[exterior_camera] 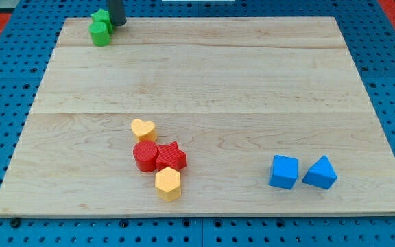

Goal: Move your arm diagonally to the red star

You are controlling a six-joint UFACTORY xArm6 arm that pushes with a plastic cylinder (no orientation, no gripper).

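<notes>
- Blue perforated metal flooring (389,75) surrounds the pale wooden bench (211,75), a board of joined planks that fills most of the view.
- Dark and straight, my rod comes in at the view's top left; my tip (118,25) rests at the bench's far edge, touching or just beside the green blocks on their right side.
- No claw shows on this arm, only the rod, so open or closed does not apply.
- Two blue plastic blocks sit near the view's bottom right: a blue cube (283,171) and, just beside it on the right, a blue wedge-like block (320,173).
- Two green plastic blocks (101,27) huddle together at the top left; they are a star and a cylinder in front of it.
- Low and left of centre is a tight cluster, well apart from my tip: the red star (172,156), touching a red cylinder (145,156) on its left.
- A yellow hexagonal block (168,183) touches the star's lower edge.
- A yellow heart (143,129) sits just above the red cylinder.
</notes>
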